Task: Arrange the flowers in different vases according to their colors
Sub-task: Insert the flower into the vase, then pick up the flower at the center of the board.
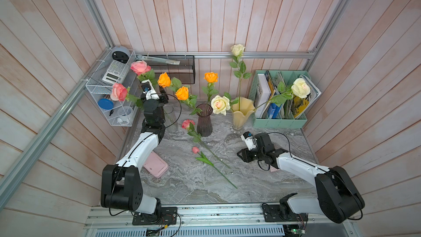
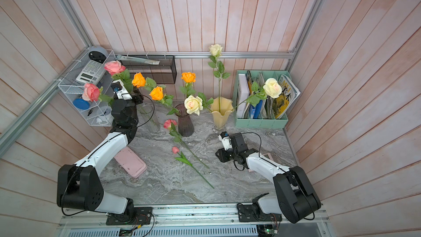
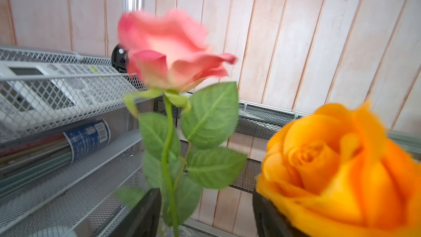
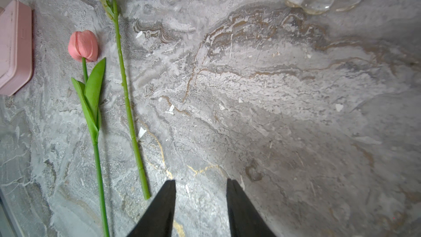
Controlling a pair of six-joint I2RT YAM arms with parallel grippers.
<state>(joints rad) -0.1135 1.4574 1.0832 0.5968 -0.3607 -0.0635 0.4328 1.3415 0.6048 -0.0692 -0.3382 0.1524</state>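
Left of the dark purple vase [image 1: 204, 119]: clear vase [image 1: 170, 116] with two pink roses [image 1: 140, 67], their stems slanting up and away to the left.

Left gripper [image 3: 206, 215]: jaws apart on either side of one near-upright pink stem. The wrist view is too blurred to tell whether a finger touches it.

In the purple vase: three orange roses [image 1: 182, 93], two leaning left and one near upright.

Right of it: pale yellow vase [image 1: 242, 112] with three cream roses [image 1: 237, 50]. One stands upright, one droops toward the purple vase, one leans right.

In front of the purple vase: lying pink rose [image 1: 188, 124] flat on the table [image 4: 296, 110], head by the vase's foot, stem running front-right. A pink tulip [image 1: 195, 149] lies alongside, roughly parallel.

Right gripper [image 4: 201, 185]: front-right of the vase, jaws apart and empty.
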